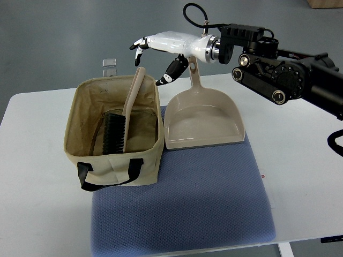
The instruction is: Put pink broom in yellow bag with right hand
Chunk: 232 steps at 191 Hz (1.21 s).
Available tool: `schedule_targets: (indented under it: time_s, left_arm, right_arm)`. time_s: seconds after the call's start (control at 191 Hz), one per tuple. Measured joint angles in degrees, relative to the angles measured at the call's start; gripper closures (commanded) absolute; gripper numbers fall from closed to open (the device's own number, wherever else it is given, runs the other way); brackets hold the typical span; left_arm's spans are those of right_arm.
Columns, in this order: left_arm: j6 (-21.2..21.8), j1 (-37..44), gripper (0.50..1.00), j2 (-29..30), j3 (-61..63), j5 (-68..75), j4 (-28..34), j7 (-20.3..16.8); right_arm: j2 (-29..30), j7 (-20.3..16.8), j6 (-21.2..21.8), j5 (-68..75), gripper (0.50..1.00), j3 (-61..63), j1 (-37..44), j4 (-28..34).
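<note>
My right hand (155, 59) hangs above the far rim of the yellow bag (86, 150), with my arm reaching in from the right edge. The fingers are spread and relaxed and hold nothing. The pink broom (126, 115) is already inside the bag: its dark bristles rest low against the bag's floor, and its pale handle leans up and away from me, its tip poking over the far rim just below and a little to the left of my fingertips. So the broom's long axis runs from the bristles, nearer me, up to the handle end nearest my hand. The hand and the handle tip look close but apart; I see no contact.

Just to the right of the bag a matching dustpan (203, 120) lies on the blue mat (182, 209), its handle pointing away from me and passing under my wrist. The mat sits on the white surface (32, 203). My left hand does not show.

Judging from how things lie, the broom is in place, and what remains is to lift my hand clear without brushing the handle tip or the dustpan's handle.
</note>
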Motion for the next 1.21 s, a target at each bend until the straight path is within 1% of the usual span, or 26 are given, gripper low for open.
schedule_targets:
  time_s: [0.188, 0.236, 0.288, 0.377, 0.497, 0.565, 0.728, 0.895, 1.215]
  left_arm:
    - [0.0, 0.0, 0.5, 0.0, 0.0, 0.0, 0.0, 0.0]
    - [0.0, 0.0, 0.5, 0.0, 0.0, 0.0, 0.0, 0.0]
    - [0.0, 0.0, 0.5, 0.0, 0.0, 0.0, 0.0, 0.0]
    - [0.0, 0.0, 0.5, 0.0, 0.0, 0.0, 0.0, 0.0]
    - [0.0, 0.0, 0.5, 0.0, 0.0, 0.0, 0.0, 0.0]
    - [0.0, 0.0, 0.5, 0.0, 0.0, 0.0, 0.0, 0.0]
    - [0.0, 0.0, 0.5, 0.0, 0.0, 0.0, 0.0, 0.0]
    - [0.0, 0.0, 0.5, 0.0, 0.0, 0.0, 0.0, 0.0]
    - [0.0, 0.0, 0.5, 0.0, 0.0, 0.0, 0.0, 0.0]
  right_arm:
    - [-3.5, 0.1, 0.0, 12.3, 0.603, 10.2, -8.9, -0.2]
    - [-3.9, 0.1, -0.1, 15.6, 0.603, 12.5, -11.2, -0.4]
    - [-4.3, 0.1, -0.1, 19.3, 0.589, 15.1, -13.8, -0.7]
    - [-4.6, 0.1, -0.1, 25.8, 0.587, 18.5, -17.5, -2.0]
    - [-4.6, 0.0, -0.1, 36.5, 0.587, 21.7, -20.6, -4.9]
    - [-4.3, 0.0, -0.1, 43.6, 0.579, 22.4, -22.0, -6.4]
    - [-3.9, 0.0, 0.0, 56.5, 0.57, 22.7, -24.7, -7.5]
    - [-2.5, 0.1, -0.3, 61.7, 0.57, 22.9, -26.6, -7.9]
    - [-1.9, 0.8, -0.6, 62.3, 0.57, 23.0, -27.3, -7.9]
